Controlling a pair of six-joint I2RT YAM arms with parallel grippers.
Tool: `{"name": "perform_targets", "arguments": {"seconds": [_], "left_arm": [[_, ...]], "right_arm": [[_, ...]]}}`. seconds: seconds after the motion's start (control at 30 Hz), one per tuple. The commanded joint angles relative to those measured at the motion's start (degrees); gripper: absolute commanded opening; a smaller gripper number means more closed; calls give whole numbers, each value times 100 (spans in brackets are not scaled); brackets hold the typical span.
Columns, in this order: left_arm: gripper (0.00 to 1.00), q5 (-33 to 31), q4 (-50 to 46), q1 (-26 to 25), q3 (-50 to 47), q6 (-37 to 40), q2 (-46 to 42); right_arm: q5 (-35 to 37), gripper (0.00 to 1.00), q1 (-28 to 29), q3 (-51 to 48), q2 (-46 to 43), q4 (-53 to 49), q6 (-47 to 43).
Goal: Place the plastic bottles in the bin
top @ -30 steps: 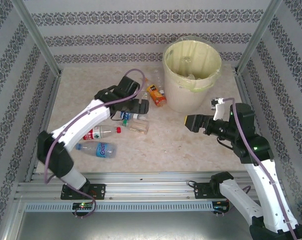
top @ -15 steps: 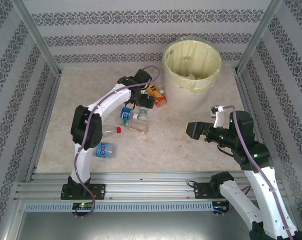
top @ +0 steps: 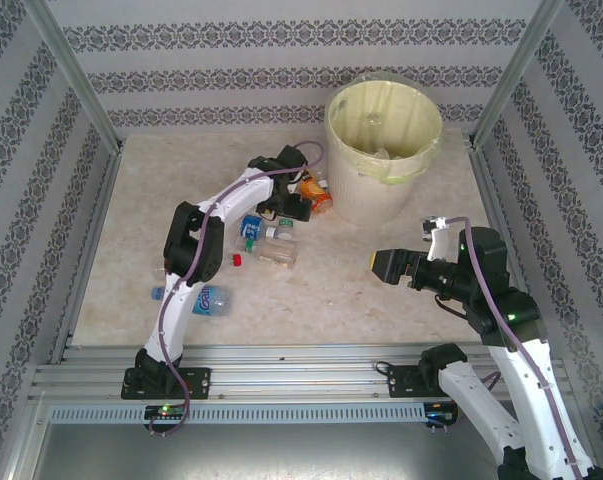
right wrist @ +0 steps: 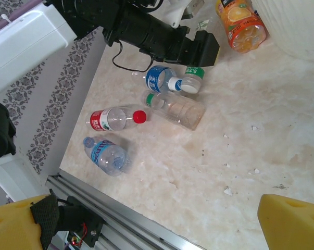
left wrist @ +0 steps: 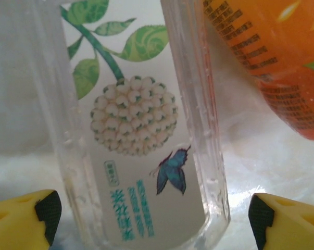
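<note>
Got my left gripper spread wide around the clear plastic bottle with the leafy green label, near the big round cream-white bin, ready to pinch it, while my right gripper hangs open and empty out front of the bin.

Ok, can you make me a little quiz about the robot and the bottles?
1. True or false: the right pincer is gripping a bottle.
2. Pick one: what colour is the cap of the red-labelled bottle lying on the table? A green, B red, C blue.
3. Fill in: the clear bottle between the left pincer's open fingertips has a blue ____ on its label.

Key: 1 false, it is open and empty. 2 B. 3 butterfly.
</note>
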Motion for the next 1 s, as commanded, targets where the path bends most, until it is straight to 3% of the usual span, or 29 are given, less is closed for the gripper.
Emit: {"name": "perform_targets", "arguments": {"seconds": [0.0,0.6,0.97], "left_arm": [[89,154,-60,47,206,-121,135],[60,-35,-107,47,260,28,-34],[59,-109,166,74,-101,-113,-834]], "right_arm": [[20,98,43,-55,-71,-75,104],[-25,98,42,-164,-100,32,219],[-130,98,41,-188,-120,177,388]]}}
